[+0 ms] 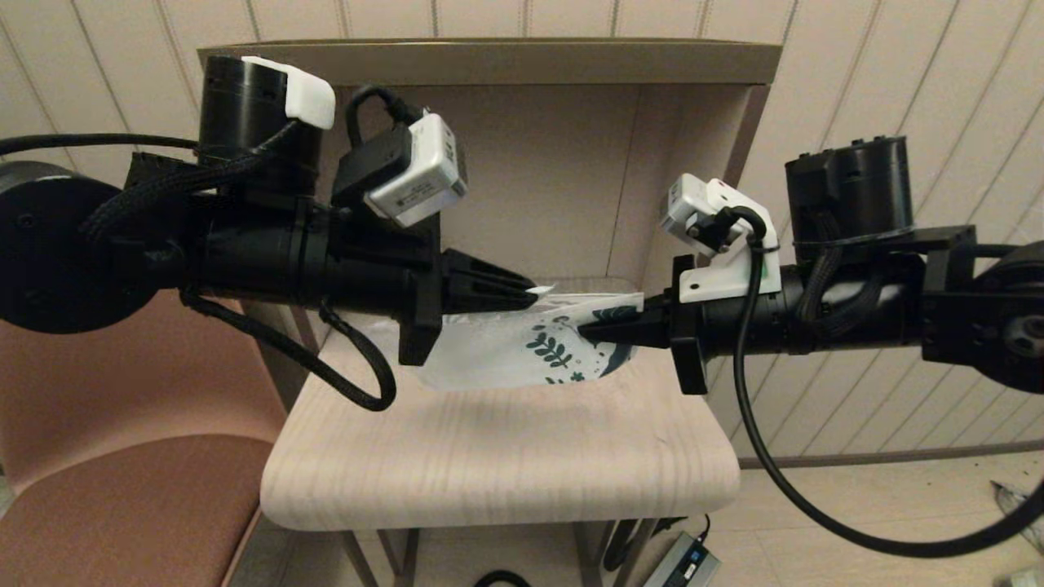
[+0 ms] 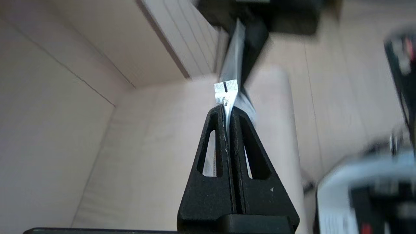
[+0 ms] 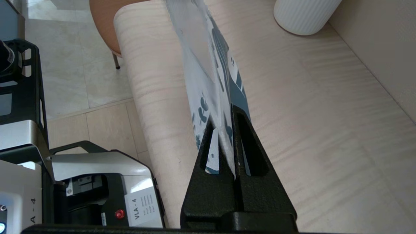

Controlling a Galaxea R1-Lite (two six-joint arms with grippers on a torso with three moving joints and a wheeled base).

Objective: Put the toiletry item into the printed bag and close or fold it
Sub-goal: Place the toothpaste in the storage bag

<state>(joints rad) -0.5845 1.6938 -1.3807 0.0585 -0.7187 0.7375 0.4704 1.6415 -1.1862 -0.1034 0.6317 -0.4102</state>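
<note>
The printed bag [image 1: 489, 350] hangs just above the pale wooden table [image 1: 506, 465], stretched between both grippers. My right gripper [image 1: 583, 330] is shut on its leaf-printed end; in the right wrist view the bag [image 3: 208, 65] runs edge-on out of that gripper [image 3: 227, 117]. My left gripper [image 1: 530, 295] is shut on the toiletry item [image 1: 541, 289] at the bag's top edge. In the left wrist view the tube's flat crimped end [image 2: 226, 87] sticks out past the gripper [image 2: 226, 109], and the bag [image 2: 232, 55] runs alongside. Whether the bag's edge is also pinched there is unclear.
A ribbed white mug [image 3: 302, 16] stands at the back of the table near the wall panel. A brown chair [image 1: 122, 497] sits to the left. The robot's base [image 3: 97, 182] shows past the table's front edge in the right wrist view. A power adapter [image 1: 681, 562] lies on the floor.
</note>
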